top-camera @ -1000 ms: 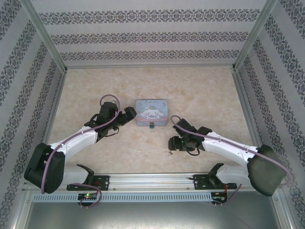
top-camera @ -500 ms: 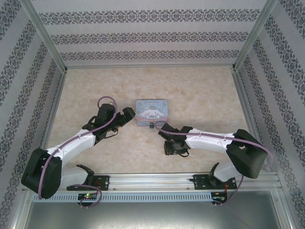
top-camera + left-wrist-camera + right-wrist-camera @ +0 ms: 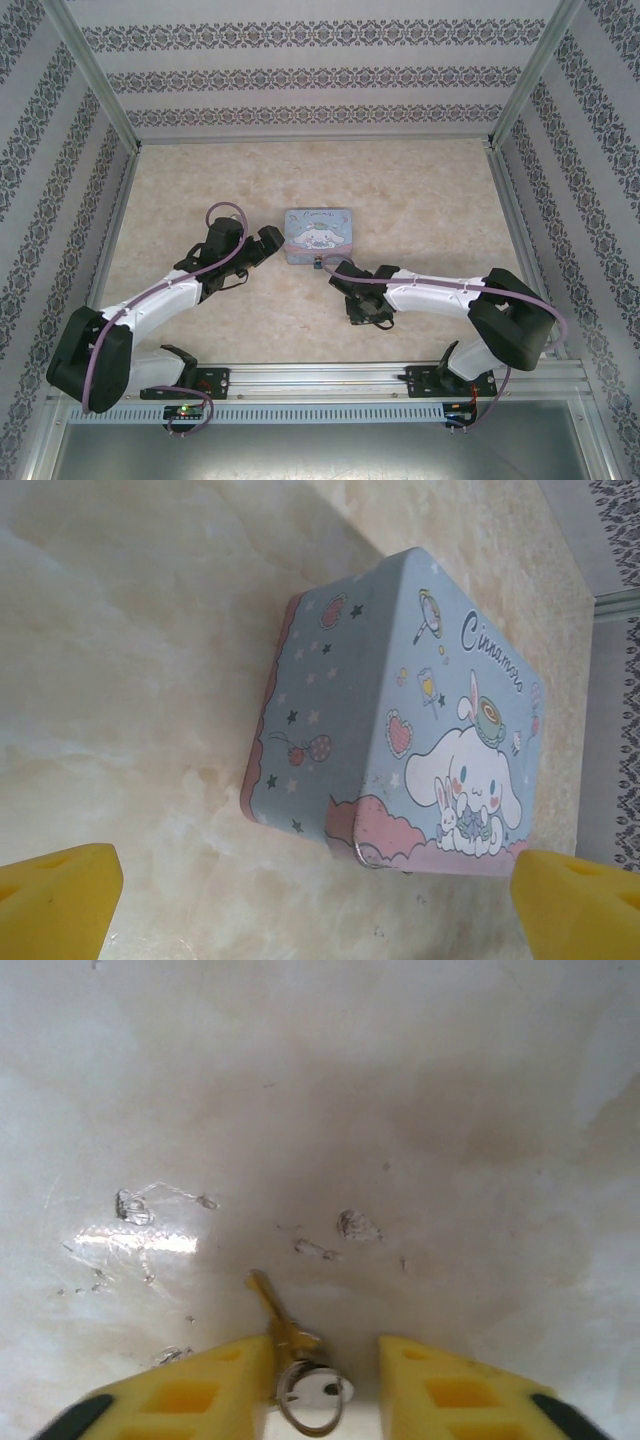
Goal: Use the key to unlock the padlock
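A second ago the right hand [image 3: 357, 314] hung a little higher, almost over the small brass-coloured metal key [image 3: 272, 1310]. Now its arm has folded in toward the pastel-blue rectangular tin box [image 3: 318, 232] and the hand stands over the key. Its yellow fingers [image 3: 200, 1395] have drawn closer, one on either side of the key, with a gap left and nothing clamped yet. The key lies on the pale marble-patterned table [image 3: 430, 200], near the tin box's front side and slightly to its right. The left hand [image 3: 272, 240] has barely moved: it sits just left of the tin box, spread wide and empty. The tin box has not shifted.

There is one tin box, one tiny bluish padlock [image 3: 316, 264] at its front edge, one key on one metal ring [image 3: 310, 1405], and two hands.
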